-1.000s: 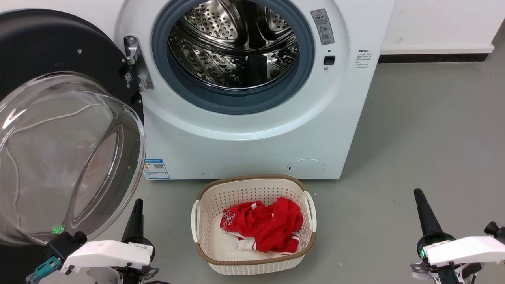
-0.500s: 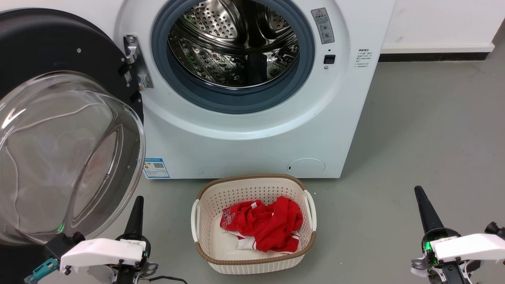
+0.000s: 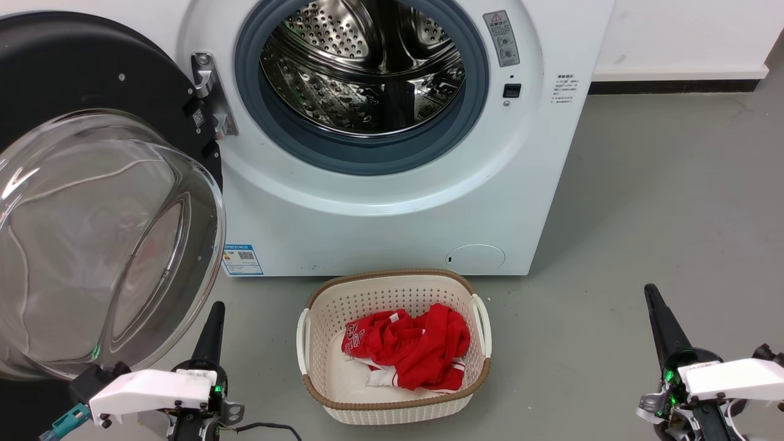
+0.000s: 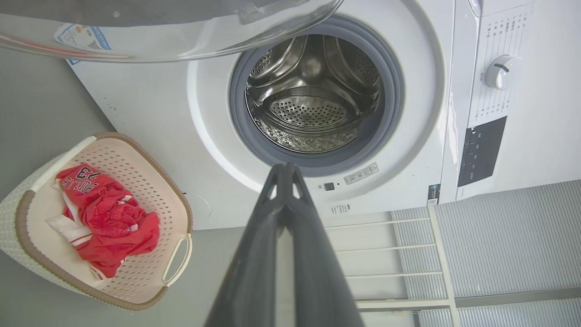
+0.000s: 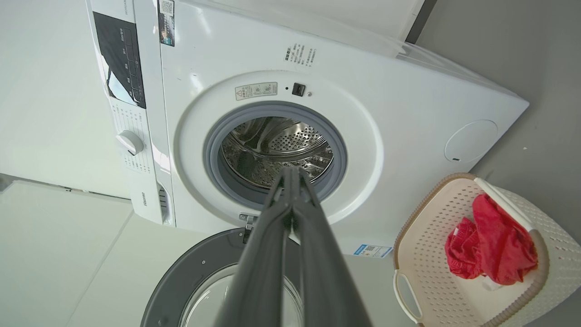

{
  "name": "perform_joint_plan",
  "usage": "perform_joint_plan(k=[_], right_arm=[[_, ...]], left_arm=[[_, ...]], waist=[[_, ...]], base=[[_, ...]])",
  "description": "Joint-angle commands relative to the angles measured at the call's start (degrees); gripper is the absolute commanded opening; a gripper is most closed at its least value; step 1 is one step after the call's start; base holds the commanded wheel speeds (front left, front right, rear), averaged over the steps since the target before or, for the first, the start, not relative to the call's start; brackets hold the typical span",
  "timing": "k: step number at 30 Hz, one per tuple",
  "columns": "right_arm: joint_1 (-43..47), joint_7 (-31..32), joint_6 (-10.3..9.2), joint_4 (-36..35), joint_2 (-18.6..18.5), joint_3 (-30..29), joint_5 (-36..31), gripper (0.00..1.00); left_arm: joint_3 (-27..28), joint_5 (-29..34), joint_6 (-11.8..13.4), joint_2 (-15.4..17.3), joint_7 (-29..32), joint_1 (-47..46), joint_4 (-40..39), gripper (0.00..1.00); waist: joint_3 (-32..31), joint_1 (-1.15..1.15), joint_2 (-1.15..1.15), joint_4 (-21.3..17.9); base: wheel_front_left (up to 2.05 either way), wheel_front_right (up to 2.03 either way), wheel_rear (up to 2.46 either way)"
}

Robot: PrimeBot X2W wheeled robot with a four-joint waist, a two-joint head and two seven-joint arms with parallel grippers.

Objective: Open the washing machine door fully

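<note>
The washing machine door (image 3: 104, 202) stands swung wide on its hinge (image 3: 211, 92) at the left edge of the washing machine (image 3: 380, 214) front, leaving the drum mouth (image 3: 361, 67) uncovered. The left gripper (image 3: 215, 307) and right gripper (image 3: 650, 293) hover over the floor (image 3: 612, 214), each with fingers pressed together and gripping nothing. A basket (image 3: 392, 278) of red clothing (image 3: 416, 349) sits on the floor just before the machine.

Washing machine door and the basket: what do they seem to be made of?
The washing machine door looks like smooth black plastic around a clear glass bowl: highlights streak the see-through bulge. The basket looks like matte cream plastic, moulded with rows of holes; its brown rim may be woven trim or moulding.
</note>
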Motion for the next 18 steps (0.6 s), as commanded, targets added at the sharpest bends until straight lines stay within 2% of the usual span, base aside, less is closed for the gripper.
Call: perform_joint_plan(k=[1,18], right_arm=[[-1.15,0.14,0.01,0.05,-0.27,-0.14,1.01,0.00],[-2.15,1.65,0.00,1.37,-0.10,-0.70,8.58,0.00]], left_arm=[[0.33,-0.95,-0.56,-0.01,0.22,-1.33,-0.12,0.00],[1.21,-8.86,-1.64,-0.36,2.20,-1.92,0.78,0.00]], waist=[[0.01,0.00,0.00,0.00],[0.23,0.00,0.00,0.04]], base=[[0.00,0.00,0.00],[0.00,0.00,0.00]])
